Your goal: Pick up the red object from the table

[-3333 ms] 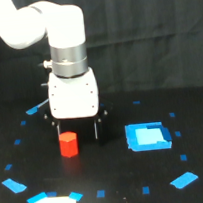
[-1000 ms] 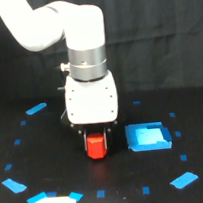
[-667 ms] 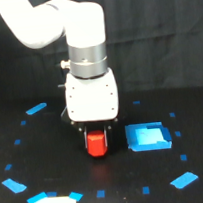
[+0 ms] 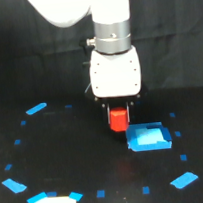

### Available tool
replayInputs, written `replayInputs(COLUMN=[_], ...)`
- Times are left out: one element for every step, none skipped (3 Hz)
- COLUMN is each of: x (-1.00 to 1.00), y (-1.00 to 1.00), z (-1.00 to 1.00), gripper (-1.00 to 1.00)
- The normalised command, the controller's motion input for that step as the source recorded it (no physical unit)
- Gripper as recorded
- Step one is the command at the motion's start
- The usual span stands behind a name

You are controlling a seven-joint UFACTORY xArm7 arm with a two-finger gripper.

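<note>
Across the black table (image 4: 55,159), dotted with small blue tape marks, I have the white xArm (image 4: 113,43) standing nearly upright in the middle of the exterior view, its boxy wrist housing leaving the fingers and the red object in plain view below it. To the exterior view's right of the arm lies a flat blue square piece (image 4: 149,138), well clear of the lift path but close beneath the load. The gripper (image 4: 119,114) is closed on the red object (image 4: 119,120), which I see pinched at its upper part between the dark fingers, and it looks to be off the table, with black showing beneath it. I judge the pickup as nearly done. To finish well I would raise straight up, slowly, with no sideways drift toward the blue piece, and hold the squeeze constant. The block is faceted and narrow, so a jerk could twist it on its faces and let it slip.
</note>
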Motion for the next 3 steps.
replayInputs(x=[-0.29,0.56,0.85], y=[-0.14,-0.16,-0.17], z=[1.00,0.89,1.00], gripper=[-1.00,-1.00,-1.00])
